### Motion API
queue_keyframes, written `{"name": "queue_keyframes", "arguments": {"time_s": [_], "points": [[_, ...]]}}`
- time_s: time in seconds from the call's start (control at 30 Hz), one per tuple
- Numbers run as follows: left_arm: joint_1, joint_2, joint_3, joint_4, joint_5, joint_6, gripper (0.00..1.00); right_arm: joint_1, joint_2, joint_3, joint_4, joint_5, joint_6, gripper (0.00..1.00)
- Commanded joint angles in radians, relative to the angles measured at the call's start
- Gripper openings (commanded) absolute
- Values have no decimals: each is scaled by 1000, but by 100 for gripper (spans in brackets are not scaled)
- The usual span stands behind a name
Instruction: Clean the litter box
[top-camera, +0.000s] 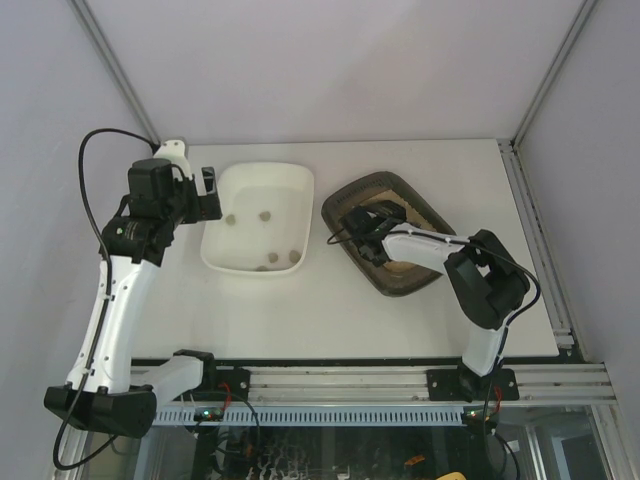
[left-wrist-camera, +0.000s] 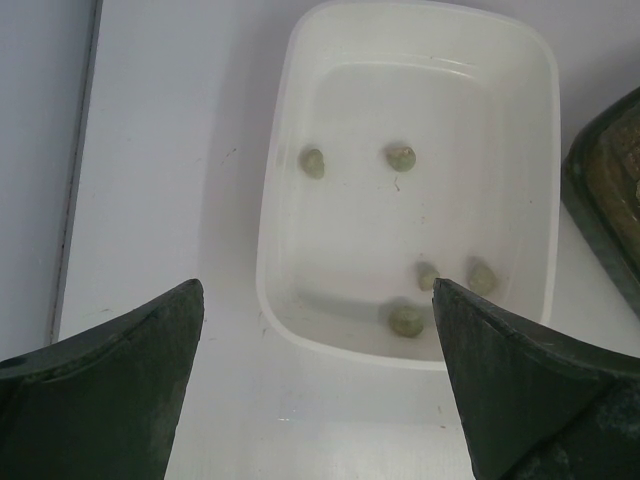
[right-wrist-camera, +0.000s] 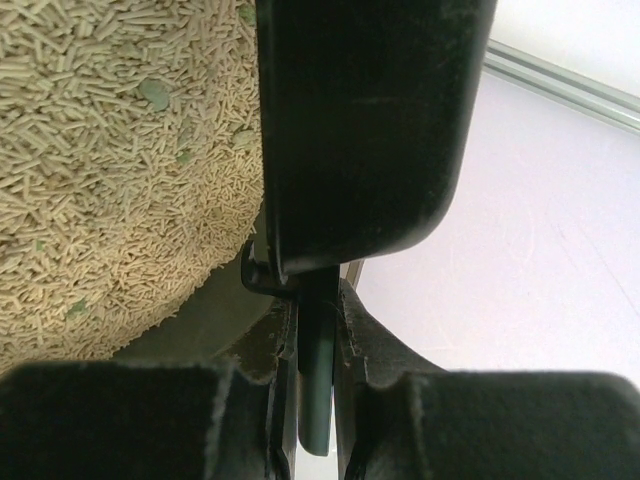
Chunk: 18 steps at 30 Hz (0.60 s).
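The dark litter box (top-camera: 341, 200) with beige litter (right-wrist-camera: 100, 190) sits right of centre. It also shows at the right edge of the left wrist view (left-wrist-camera: 600, 200). My right gripper (top-camera: 372, 242) is over the box, shut (right-wrist-camera: 318, 315) on the thin handle of a dark scoop (right-wrist-camera: 360, 130) that hangs over the box's edge. Small green clumps (right-wrist-camera: 155, 94) lie in the litter. My left gripper (top-camera: 208, 186) is open and empty (left-wrist-camera: 318, 292), above the table beside the white tray.
A white plastic tray (top-camera: 213, 262) left of the litter box holds several greenish clumps (left-wrist-camera: 401, 157). Its rim (left-wrist-camera: 272, 230) lies just ahead of my left fingers. Grey walls and metal frame rails bound the table at back and right.
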Motion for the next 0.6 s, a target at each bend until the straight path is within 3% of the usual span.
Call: {"name": "queue_keyframes", "arguments": {"time_s": [0.0,0.57], "points": [[6,1,-17,39,11,-18,100,-29,8,0,93,32,-51,0],[6,11,-27,54,22,-21,100,-54,79,0,274,-108,-166,0]]}}
